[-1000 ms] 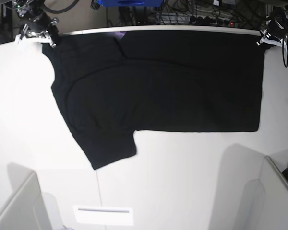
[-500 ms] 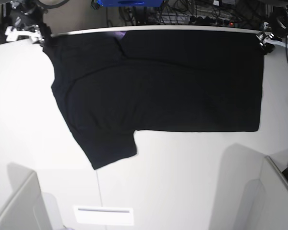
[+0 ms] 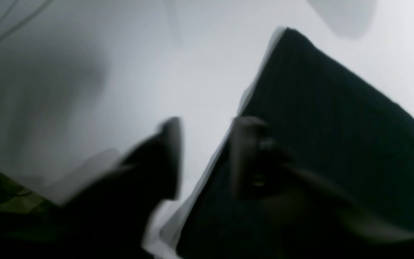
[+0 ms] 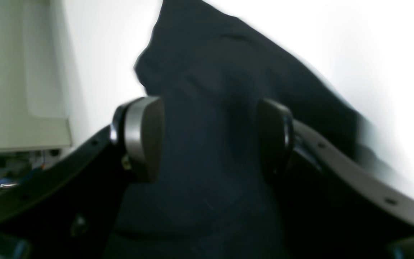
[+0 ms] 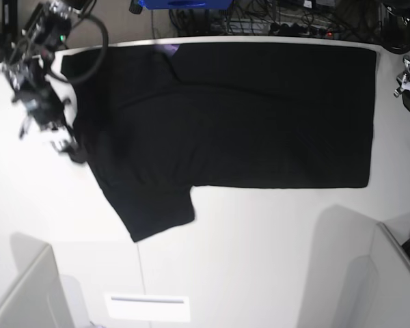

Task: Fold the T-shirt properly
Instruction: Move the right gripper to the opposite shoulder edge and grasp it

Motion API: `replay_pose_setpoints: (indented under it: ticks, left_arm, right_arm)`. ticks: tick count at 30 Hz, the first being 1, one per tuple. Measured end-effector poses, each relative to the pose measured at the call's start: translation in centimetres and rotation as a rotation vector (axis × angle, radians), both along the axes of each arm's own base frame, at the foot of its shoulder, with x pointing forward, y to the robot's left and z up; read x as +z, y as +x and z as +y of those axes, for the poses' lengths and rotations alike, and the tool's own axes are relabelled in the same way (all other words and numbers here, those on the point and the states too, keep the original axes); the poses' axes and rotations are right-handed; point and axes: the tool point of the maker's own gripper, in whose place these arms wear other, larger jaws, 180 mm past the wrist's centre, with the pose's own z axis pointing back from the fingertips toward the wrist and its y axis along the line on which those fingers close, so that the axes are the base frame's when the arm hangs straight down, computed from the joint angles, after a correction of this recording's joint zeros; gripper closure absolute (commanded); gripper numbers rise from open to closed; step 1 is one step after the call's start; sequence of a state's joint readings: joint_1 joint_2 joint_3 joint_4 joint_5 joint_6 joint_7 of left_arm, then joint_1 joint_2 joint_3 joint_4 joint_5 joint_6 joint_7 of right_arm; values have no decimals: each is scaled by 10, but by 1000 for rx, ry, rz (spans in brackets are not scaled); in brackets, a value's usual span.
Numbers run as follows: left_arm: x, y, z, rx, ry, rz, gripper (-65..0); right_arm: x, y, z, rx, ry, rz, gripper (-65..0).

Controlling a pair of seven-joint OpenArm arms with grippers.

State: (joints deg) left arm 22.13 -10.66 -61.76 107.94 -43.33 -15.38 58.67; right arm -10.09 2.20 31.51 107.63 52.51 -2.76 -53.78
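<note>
A short sleeve of the black T-shirt point(image 5: 225, 130) points toward the near edge of the white surface point(image 5: 260, 260); the body spreads flat beyond it, reaching the far edge, where cables point(image 5: 273, 24) lie behind. The right pincer point(image 5: 68, 147) sits at the shirt's side edge, its jaws apart with dark cloth between them in the wrist view, not clamped. The left pincer point(image 5: 408, 89) stands open just beside the opposite edge, holding nothing.

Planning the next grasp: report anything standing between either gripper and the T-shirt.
Nothing visible. The right gripper is open with the T-shirt directly between its fingers; the left gripper is open at the shirt's edge.
</note>
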Motion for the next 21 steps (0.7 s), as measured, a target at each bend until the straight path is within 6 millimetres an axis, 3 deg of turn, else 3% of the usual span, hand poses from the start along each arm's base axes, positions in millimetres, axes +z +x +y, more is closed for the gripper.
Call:
replay_pose_setpoints:
  ticks: [2,6,9,15,19,21]
  left_arm:
    - [2,4,0,-2,1,-11,0]
    - [-6,14,-15,-63,-13,12,0]
    - [-8,18,-20,-92,-16,21,0]
    - [-11,10,-18,-83,-11,49,0]
    - [-10,8,-16,-87,-6,52,0]
    - [-12,3,-15,-84,-4,68,0]
  right_arm:
    - [5,38,7,29,-1,-17,-374]
    - [-21,97,7,50,-73,74,-398]
    - [-45,116,13,120,-131,158,-405]
    - [-62,170,5,180,-331,165,-411]
    - [-96,173,2,227,-366,233,-411]
    - [-103,178,-3,226,-381,226,-411]
